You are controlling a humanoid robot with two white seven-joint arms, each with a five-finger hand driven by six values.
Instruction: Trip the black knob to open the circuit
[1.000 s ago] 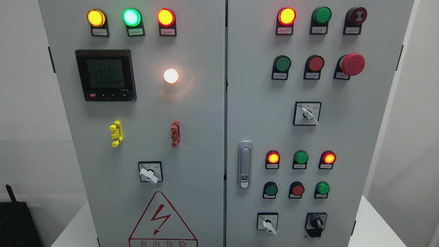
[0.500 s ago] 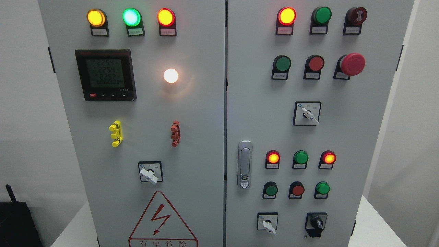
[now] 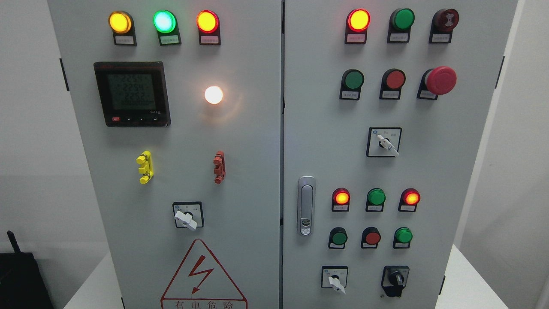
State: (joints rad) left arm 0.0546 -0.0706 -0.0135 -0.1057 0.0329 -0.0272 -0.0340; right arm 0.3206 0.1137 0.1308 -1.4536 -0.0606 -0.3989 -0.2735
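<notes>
Black knob (image 3: 395, 280) sits low at the lower right of the frame on the right cabinet door (image 3: 450, 180), its handle upright; I judge it untouched, so the whole trip is left to do. Neither of my hands is in view, so I cannot tell their state. At bottom centre the warning triangle (image 3: 203, 274) reads 有电危险; the small button labels are too blurred to read
</notes>
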